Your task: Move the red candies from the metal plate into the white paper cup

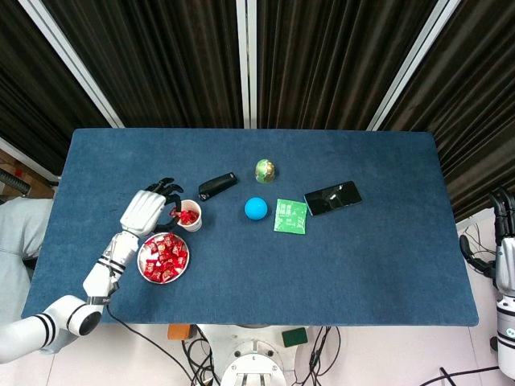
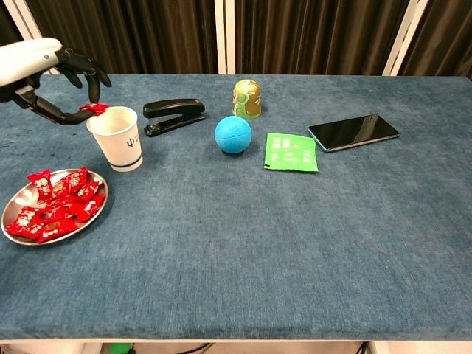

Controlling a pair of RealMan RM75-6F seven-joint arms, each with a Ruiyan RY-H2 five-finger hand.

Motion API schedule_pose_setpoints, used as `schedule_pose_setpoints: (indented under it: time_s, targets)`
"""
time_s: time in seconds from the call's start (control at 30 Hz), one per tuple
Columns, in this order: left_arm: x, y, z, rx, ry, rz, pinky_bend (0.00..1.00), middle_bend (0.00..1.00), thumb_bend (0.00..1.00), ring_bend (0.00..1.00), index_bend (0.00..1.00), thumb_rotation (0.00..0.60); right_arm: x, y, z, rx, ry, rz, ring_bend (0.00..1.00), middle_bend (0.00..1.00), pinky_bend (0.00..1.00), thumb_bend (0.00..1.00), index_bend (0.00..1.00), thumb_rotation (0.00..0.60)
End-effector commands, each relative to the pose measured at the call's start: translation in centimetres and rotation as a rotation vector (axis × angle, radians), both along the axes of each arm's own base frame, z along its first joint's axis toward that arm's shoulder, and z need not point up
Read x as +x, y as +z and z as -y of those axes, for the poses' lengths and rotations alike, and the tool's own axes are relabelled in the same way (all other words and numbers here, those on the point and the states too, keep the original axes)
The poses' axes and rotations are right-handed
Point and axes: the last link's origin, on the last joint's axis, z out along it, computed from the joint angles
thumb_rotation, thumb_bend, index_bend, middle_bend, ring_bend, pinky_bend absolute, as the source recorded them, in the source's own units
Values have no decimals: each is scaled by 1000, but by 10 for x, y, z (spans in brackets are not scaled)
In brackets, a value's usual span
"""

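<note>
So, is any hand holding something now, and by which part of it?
Yes. The left hand pinches one red candy by its wrapper end, at the rim of the white paper cup. The right hand holds nothing, off the table's side.

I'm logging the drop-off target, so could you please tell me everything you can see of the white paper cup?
The white paper cup stands upright on the blue table, tapered, with a small dark logo on its side. The head view shows red candies already inside. The left hand pinches a red candy at its rim. The metal plate lies nearby, apart from it.
</note>
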Motion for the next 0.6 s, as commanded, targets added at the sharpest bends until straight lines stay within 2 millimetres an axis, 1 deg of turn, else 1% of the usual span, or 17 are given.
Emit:
schedule_pose_setpoints:
  time_s: [0.03, 0.13, 0.2, 0.4, 0.53, 0.6]
  targets:
    - [2, -3, -1, -6, -10, 0, 293, 285, 350, 119, 590, 600, 0, 0, 1, 0, 1, 0, 0, 0, 0, 339, 0, 600]
    - [4, -4, 0, -7, -21, 2, 292, 285, 350, 119, 585, 600, 0, 0, 1, -1, 0, -1, 0, 0, 0, 339, 0, 600]
    - [4, -5, 0, -11, -23, -1, 290, 285, 350, 119, 562, 600, 0, 0, 1, 1, -2, -1, 0, 0, 0, 339, 0, 600]
    - [3, -7, 0, -11, -22, -8, 285, 283, 323, 119, 319, 600, -2, 0, 0, -1, -6, -1, 0, 0, 0, 339, 0, 600]
    - [3, -4, 2, -2, -28, -5, 285, 283, 308, 119, 240, 600, -2, 0, 0, -3, -5, -1, 0, 0, 0, 337, 0, 600]
    - [1, 0, 5, 8, -32, -9, 285, 281, 308, 119, 231, 600, -1, 0, 0, -3, -1, -1, 0, 0, 0, 338, 0, 600]
